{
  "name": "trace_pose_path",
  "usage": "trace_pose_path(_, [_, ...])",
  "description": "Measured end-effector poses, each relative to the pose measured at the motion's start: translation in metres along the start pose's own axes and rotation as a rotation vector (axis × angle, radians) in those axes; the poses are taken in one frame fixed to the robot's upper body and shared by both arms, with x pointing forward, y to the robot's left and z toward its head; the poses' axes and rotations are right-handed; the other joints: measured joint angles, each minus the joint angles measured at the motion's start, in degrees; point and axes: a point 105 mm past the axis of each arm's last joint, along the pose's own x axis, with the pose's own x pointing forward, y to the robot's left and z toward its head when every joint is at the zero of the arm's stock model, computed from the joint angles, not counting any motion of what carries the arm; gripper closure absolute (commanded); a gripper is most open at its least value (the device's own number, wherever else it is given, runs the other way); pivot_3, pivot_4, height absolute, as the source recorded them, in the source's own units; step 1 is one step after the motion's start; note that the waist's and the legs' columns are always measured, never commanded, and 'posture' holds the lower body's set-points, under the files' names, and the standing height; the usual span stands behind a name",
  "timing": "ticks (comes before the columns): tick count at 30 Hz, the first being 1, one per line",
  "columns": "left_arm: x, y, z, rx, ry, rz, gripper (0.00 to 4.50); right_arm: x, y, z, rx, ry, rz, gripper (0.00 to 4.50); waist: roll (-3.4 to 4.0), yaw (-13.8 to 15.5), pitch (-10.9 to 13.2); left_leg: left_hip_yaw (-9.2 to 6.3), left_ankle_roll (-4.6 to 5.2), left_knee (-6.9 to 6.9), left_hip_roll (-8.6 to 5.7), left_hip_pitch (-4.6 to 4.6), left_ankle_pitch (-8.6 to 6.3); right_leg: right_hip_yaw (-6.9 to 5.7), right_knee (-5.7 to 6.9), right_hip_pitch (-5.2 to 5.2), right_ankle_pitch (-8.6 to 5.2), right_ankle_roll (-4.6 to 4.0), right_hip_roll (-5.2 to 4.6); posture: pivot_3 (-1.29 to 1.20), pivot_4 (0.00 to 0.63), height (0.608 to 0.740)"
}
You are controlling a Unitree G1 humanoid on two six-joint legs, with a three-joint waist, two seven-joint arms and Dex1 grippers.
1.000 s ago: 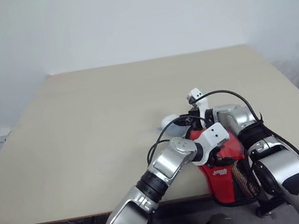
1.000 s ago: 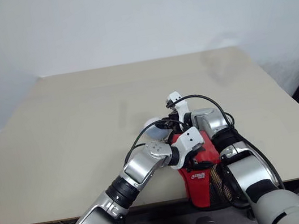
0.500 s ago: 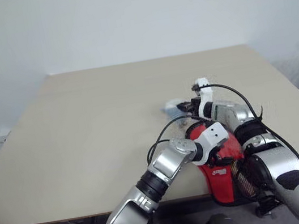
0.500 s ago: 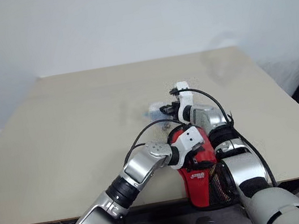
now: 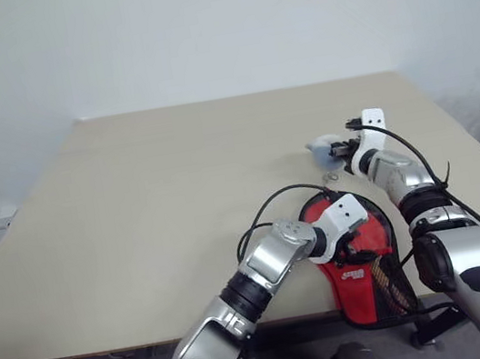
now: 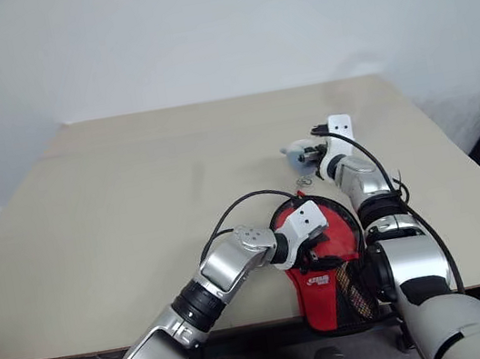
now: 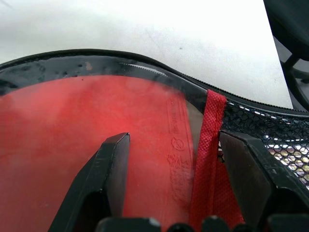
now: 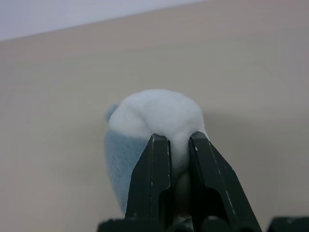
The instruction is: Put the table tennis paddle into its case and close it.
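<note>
Since a second ago the right claw [image 8: 179, 159] has swung away from the case [image 5: 357, 261] toward the far right of the counter [image 5: 153, 212], its fingers pinched on a small white and pale-blue soft thing [image 8: 154, 121]. Nearest, at the counter's front edge, the case lies with its red window side up and the left claw [image 7: 171, 159] over it, fingers spread on the clear panel. Through that panel shows the paddle's [image 7: 72, 125] red rubber face.
</note>
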Motion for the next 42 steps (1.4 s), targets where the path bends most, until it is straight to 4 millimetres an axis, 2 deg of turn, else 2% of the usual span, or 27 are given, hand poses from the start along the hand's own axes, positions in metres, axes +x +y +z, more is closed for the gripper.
trace_pose_path(5, [0.000,0.000,0.000,-0.004,0.000,-0.001,1.41,-0.021,-0.024,-0.002,-0.019,-0.024,-0.033,4.46,0.01,0.02,0.00,-0.02,0.01,0.02,-0.01,-0.01,0.00,0.02,-0.01,0.01,-0.01,0.01,0.01,0.00,0.000,0.740])
trace_pose_path(12, [0.000,0.001,0.000,-0.004,0.003,-0.003,1.41,-0.071,-0.047,-0.019,0.016,-0.029,-0.039,4.46,0.02,-0.01,-0.01,-0.02,-0.01,0.03,-0.01,0.01,-0.01,0.04,-0.05,0.01,-0.02,0.00,0.01,0.00,0.000,0.740])
trace_pose_path(19, [0.000,0.001,0.000,-0.003,0.005,-0.010,1.41,-0.110,-0.053,-0.021,0.053,-0.034,-0.016,4.46,0.02,0.05,-0.01,-0.02,-0.02,0.05,-0.01,0.00,-0.02,0.04,-0.08,-0.06,-0.02,0.00,0.00,0.00,0.000,0.740])
trace_pose_path(29, [0.001,0.000,0.001,-0.001,0.006,-0.021,1.41,-0.149,-0.054,-0.011,0.146,-0.053,0.036,4.46,0.00,0.39,0.00,-0.01,-0.03,0.03,-0.01,-0.01,-0.03,0.03,-0.12,-0.09,-0.04,-0.01,-0.01,0.00,0.000,0.740])
trace_pose_path(33, [0.001,-0.001,0.001,-0.001,0.006,-0.023,1.41,-0.163,-0.060,-0.018,0.131,0.004,0.045,4.46,-0.01,0.49,0.01,0.00,-0.03,0.04,-0.02,-0.01,-0.04,0.04,-0.14,-0.10,-0.04,-0.01,-0.03,0.00,0.000,0.740])
trace_pose_path(37, [0.001,-0.001,0.001,-0.001,0.007,-0.024,1.41,-0.178,-0.074,-0.028,0.044,0.089,0.013,4.46,-0.05,0.93,0.03,0.01,-0.03,0.05,-0.02,0.01,-0.05,0.04,-0.15,-0.12,-0.04,-0.01,-0.04,0.00,0.000,0.740])
trace_pose_path(42, [0.001,-0.002,0.000,-0.001,0.007,-0.027,1.41,-0.187,-0.085,-0.041,0.044,0.142,0.013,4.46,-0.18,1.29,0.11,0.02,-0.02,0.09,-0.04,0.00,-0.06,0.03,-0.18,-0.10,-0.05,-0.01,-0.07,0.00,0.000,0.740])
